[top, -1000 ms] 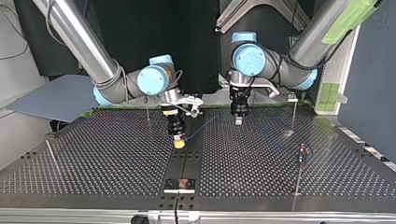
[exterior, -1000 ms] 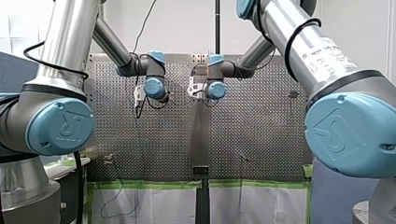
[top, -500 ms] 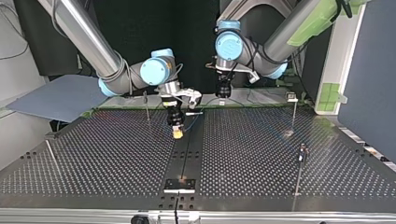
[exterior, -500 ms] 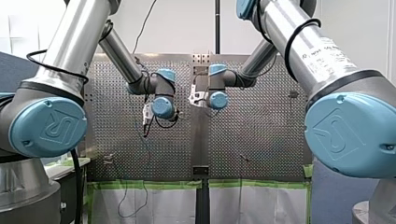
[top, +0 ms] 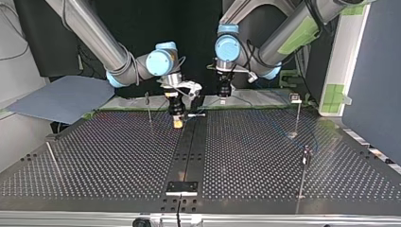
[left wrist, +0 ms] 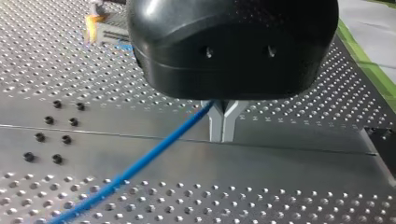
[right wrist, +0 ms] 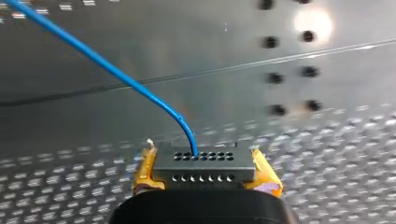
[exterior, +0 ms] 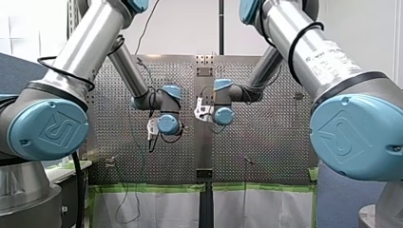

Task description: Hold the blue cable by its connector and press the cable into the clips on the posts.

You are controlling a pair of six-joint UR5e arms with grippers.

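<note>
**Fig.** Cable-routing step. R tool (top: 178, 123) is clenched on the grey connector (right wrist: 201, 162) btwn yellow pads, over the far end of the desk's centre strip (top: 189, 151). L tool (left wrist: 222, 122) is pinched on the blue cable (right wrist: 102, 62), just beside that strip. Seemingly no clip holds the cable yet. Advice: keep the cable taut and lower it straight onto the clip (top: 295, 98) of the post (top: 297, 116) well off the strip. Desk (top: 94, 156) is perforated, glossy metal. Dark backdrop and green tape (top: 336, 94) lie beyond.

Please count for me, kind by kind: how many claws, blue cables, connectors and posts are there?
Claws: 2 (my left claw, my right claw)
Blue cable: 1
Connector: 1
Posts: 4
Total: 8
</note>
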